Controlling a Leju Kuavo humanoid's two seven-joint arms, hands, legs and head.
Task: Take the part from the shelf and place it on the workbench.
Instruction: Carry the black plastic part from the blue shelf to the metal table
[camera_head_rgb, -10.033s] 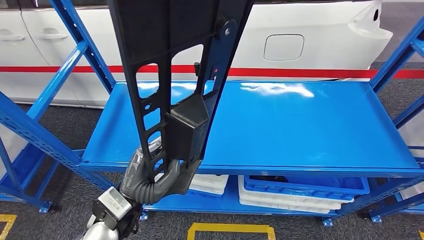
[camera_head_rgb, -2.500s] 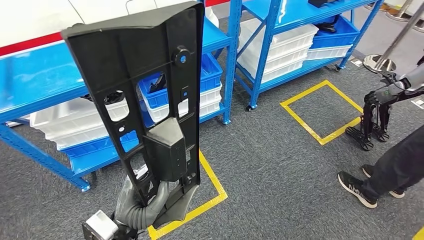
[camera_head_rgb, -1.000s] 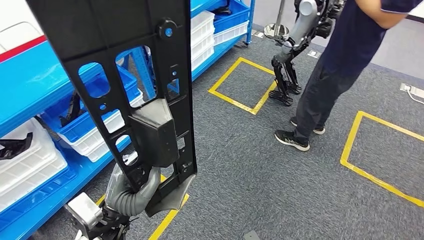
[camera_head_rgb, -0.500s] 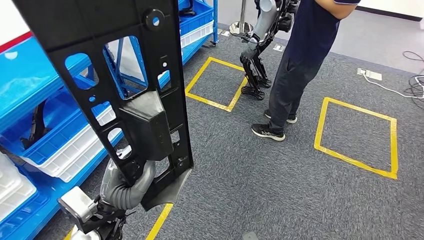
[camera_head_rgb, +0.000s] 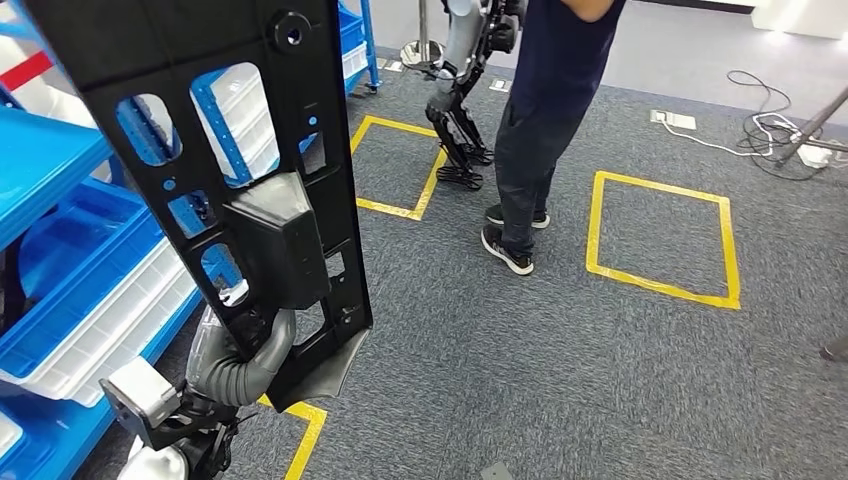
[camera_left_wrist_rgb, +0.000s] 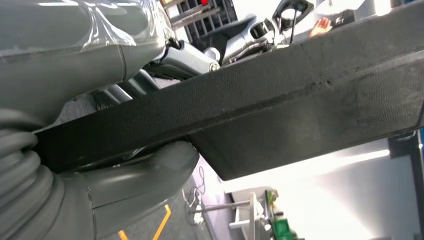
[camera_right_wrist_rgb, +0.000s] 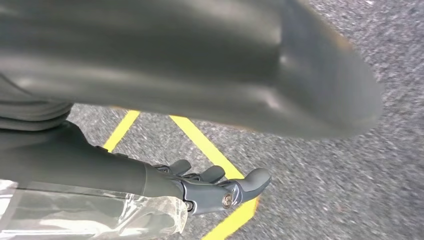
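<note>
Gripping the part (camera_head_rgb: 215, 150) near its lower end, our left hand (camera_head_rgb: 240, 355) carries it upright in front of us, the thick grey thumb wrapped across one face of the black panel and the fingers tucked behind it. The part is a long black plastic piece with several cut-out windows, a boxy raised housing on its lower half and a round boss near the top, and it rises past the upper edge of our head view. In the left wrist view we see the same part (camera_left_wrist_rgb: 280, 100) as a rough-textured black slab running across the frame, with our thumb (camera_left_wrist_rgb: 135, 182) pressed up under it. Our right hand (camera_right_wrist_rgb: 220, 187) hangs low over the grey carpet, fingers slightly spread and extended, nothing in them. Beside us on the left stands the blue shelf (camera_head_rgb: 45, 150), with stacked blue and white bins (camera_head_rgb: 90, 290) on its lower level. The grey carpet floor (camera_head_rgb: 560, 370) carries yellow tape squares (camera_head_rgb: 660, 235), one of them to the right of a person (camera_head_rgb: 540, 110) in dark clothes and dark sneakers who stands ahead of us. Just beyond that person we catch the legs of another robot (camera_head_rgb: 460, 100). Cables (camera_head_rgb: 770, 110) trail across the floor at the far right.
</note>
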